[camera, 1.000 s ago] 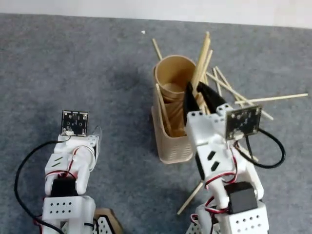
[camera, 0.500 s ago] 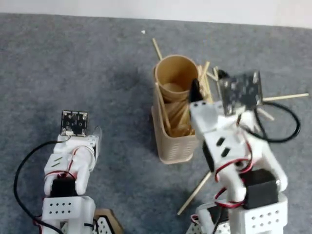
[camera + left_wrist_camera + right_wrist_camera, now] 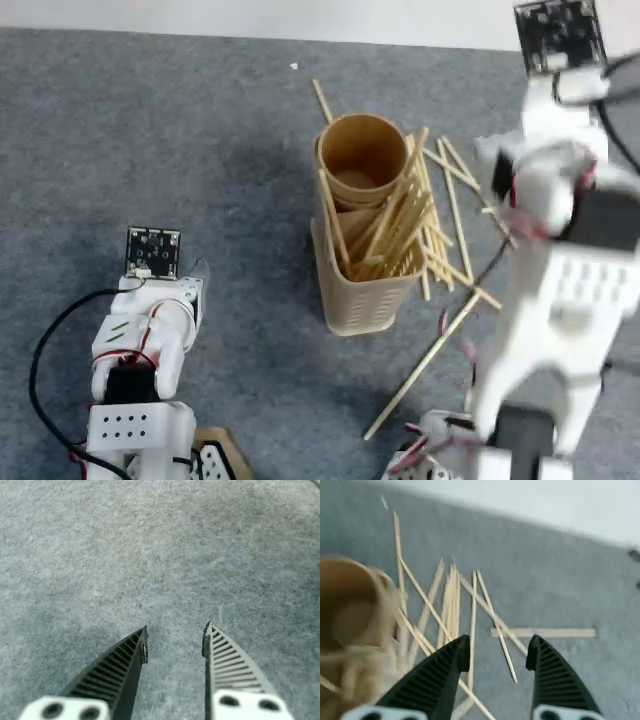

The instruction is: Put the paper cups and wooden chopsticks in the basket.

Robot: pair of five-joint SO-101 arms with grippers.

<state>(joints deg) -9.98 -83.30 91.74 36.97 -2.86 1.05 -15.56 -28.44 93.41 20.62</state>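
Note:
A tan slotted basket stands mid-carpet with stacked paper cups in its far end and a bundle of wooden chopsticks leaning over its right rim. More chopsticks lie scattered on the carpet to its right, and one long stick lies at the front. My right arm is raised high at the right; its gripper is open above the loose chopsticks. My left gripper is open over bare carpet at the lower left.
Grey carpet covers the whole work area, with a pale floor strip along the far edge. A single chopstick lies crosswise beyond the right gripper. A small brown piece sits by the left arm's base.
My right arm has lifted up and away from the basket toward the far right. The chopsticks it held upright at the basket now lean inside it. The left arm has not moved.

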